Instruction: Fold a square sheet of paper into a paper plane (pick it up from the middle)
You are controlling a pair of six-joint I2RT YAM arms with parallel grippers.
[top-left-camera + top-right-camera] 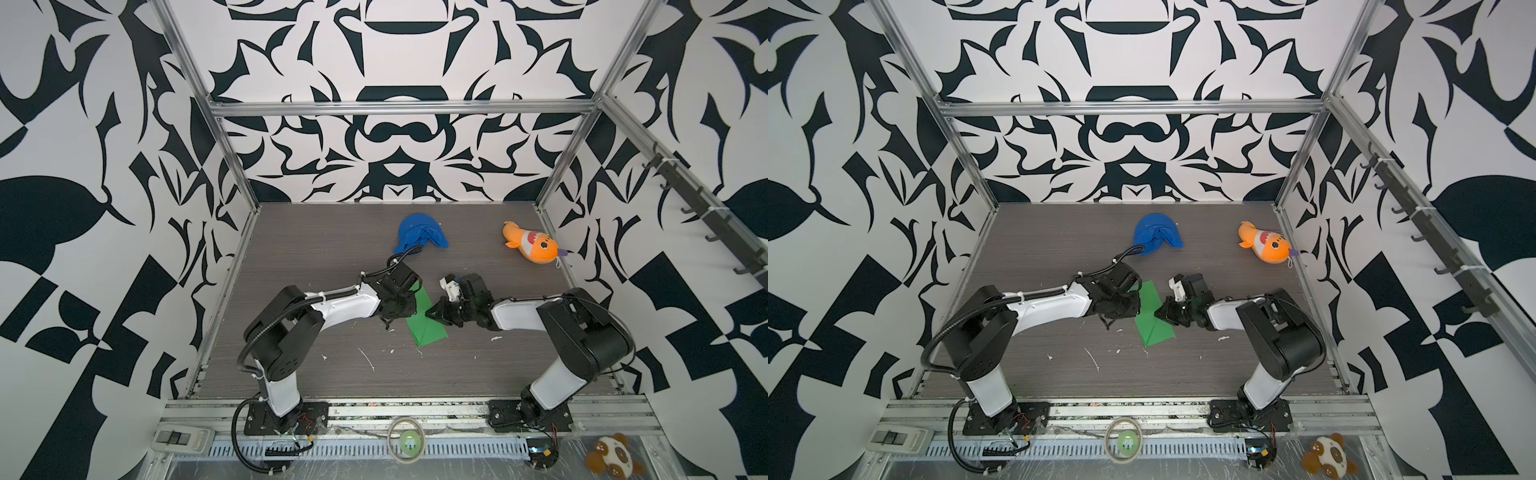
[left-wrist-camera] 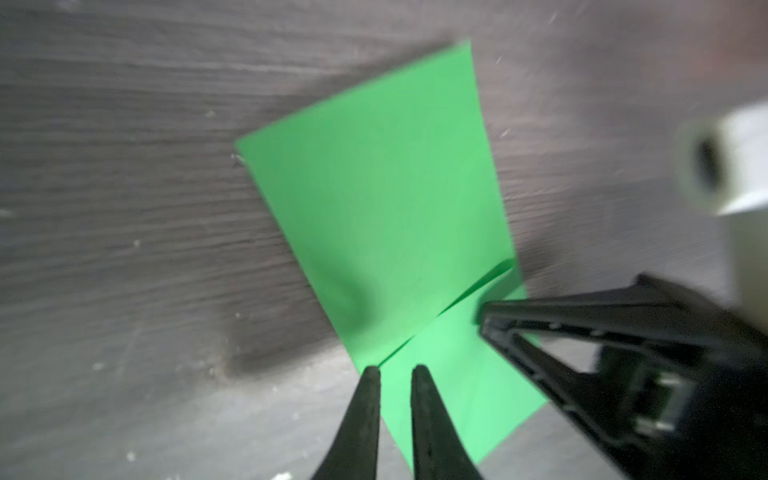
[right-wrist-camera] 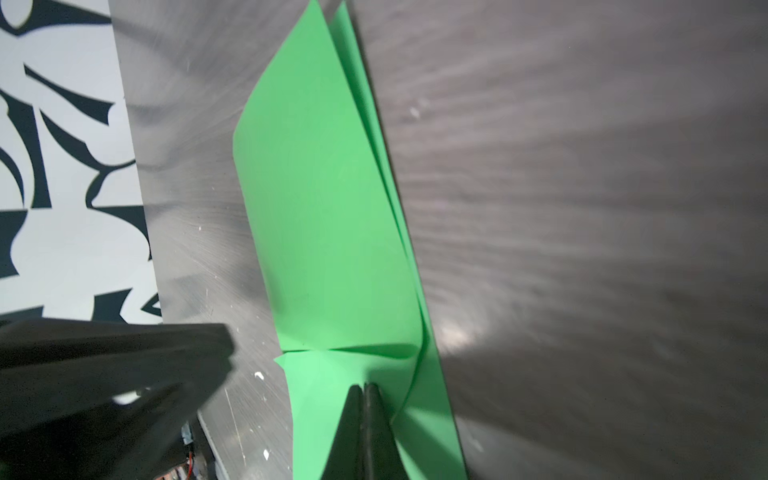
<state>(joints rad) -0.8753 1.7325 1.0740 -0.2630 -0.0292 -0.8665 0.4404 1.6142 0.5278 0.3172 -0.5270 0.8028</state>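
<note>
On the table [image 1: 311, 249], near its middle, lies the part-folded green sheet [image 1: 428, 330]. The right hand [image 3: 365, 388], shut, presses on top of it; the left hand [image 2: 397, 372], slightly spread, sits at its edge. I'd pin that edge before creasing.

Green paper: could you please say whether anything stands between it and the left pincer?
Nothing visible does; the left pincer, slightly open, is at the edge of the green paper, the shut right pincer on it.
</note>
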